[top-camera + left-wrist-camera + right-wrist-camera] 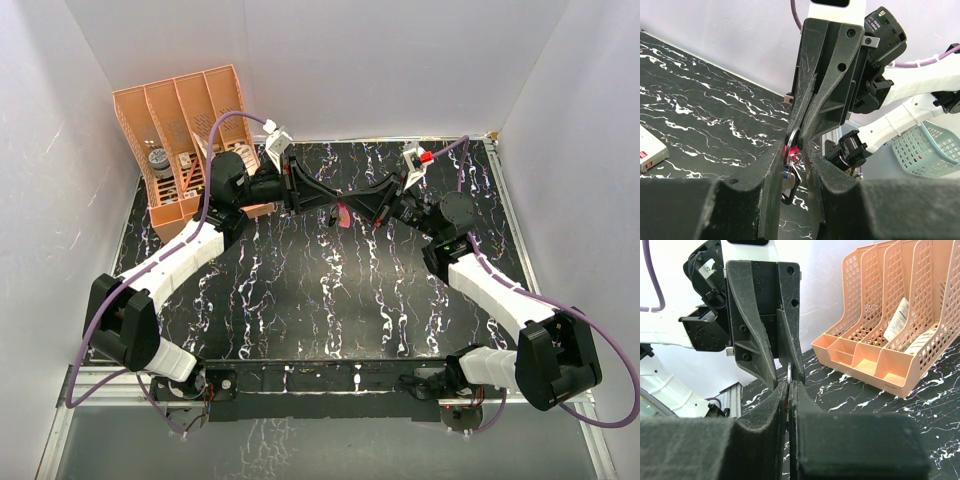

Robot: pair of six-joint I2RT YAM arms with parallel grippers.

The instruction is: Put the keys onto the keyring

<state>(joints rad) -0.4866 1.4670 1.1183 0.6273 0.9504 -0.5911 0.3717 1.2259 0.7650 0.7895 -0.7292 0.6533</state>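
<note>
R gripper (789,386): jaws fully together, pinching the keyring (793,136) by its silver ring. L gripper (796,151): jaws narrow, tip-to-tip with R; cannot tell if it grips. Pink strap (789,150) and keys (786,174), blue head visible, hang between L fingers. White box (650,154) well left of L: red label, illegible.

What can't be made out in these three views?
Left wrist: whether the blue-headed silver key is threaded on the pink-strapped silver keyring; the left gripper and right gripper crowd it.
Top view: that key, too small, hidden where both grippers meet.
Right wrist: that key, behind the shut right gripper.
Left wrist: the flat white box, cut by the left edge.
</note>
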